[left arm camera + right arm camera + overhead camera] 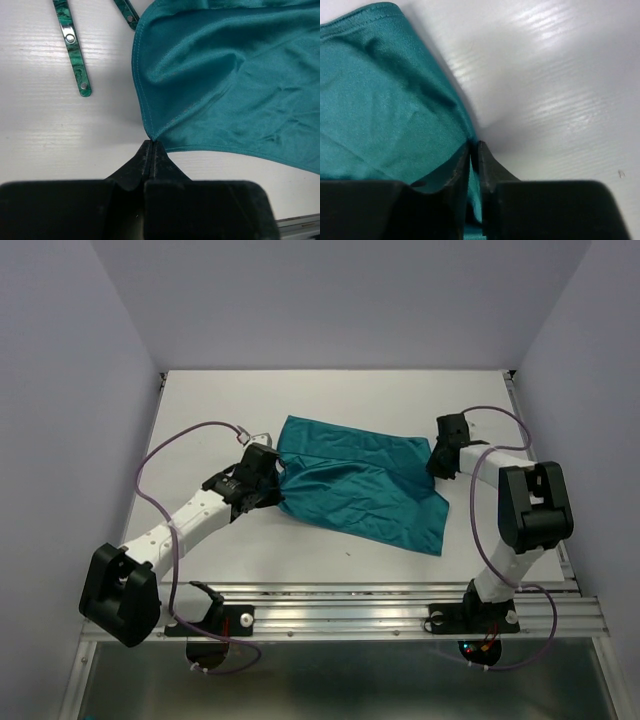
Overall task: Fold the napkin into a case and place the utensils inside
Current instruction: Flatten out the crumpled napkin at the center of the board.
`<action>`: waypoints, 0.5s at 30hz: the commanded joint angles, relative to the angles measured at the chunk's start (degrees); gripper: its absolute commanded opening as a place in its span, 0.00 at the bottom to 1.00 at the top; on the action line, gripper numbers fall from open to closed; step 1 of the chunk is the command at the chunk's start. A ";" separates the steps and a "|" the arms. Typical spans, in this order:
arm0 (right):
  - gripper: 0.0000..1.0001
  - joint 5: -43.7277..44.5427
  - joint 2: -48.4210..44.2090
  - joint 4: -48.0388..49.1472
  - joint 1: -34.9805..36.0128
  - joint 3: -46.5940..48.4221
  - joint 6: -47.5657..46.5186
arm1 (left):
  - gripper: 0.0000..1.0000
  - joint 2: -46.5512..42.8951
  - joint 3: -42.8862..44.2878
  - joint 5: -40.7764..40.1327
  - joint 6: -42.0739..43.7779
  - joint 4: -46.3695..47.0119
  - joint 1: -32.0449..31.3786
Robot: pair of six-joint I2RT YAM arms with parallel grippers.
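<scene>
The left gripper (272,485) is clamped on the 9 o'clock edge of the napkin (360,490); the right gripper (437,462) pinches its 3 o'clock edge. The napkin lies rumpled at the middle of the table (250,550). The utensils (75,55) lie at its 10 o'clock.

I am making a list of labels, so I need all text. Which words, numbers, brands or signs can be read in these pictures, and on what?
None can be read: the napkin, the cutlery handles and the table show no writing.
</scene>
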 commanded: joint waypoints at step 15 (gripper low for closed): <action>0.78 3.39 17.35 -1.89 -5.16 36.03 -4.78 | 0.00 11.17 11.94 6.76 5.14 8.27 0.09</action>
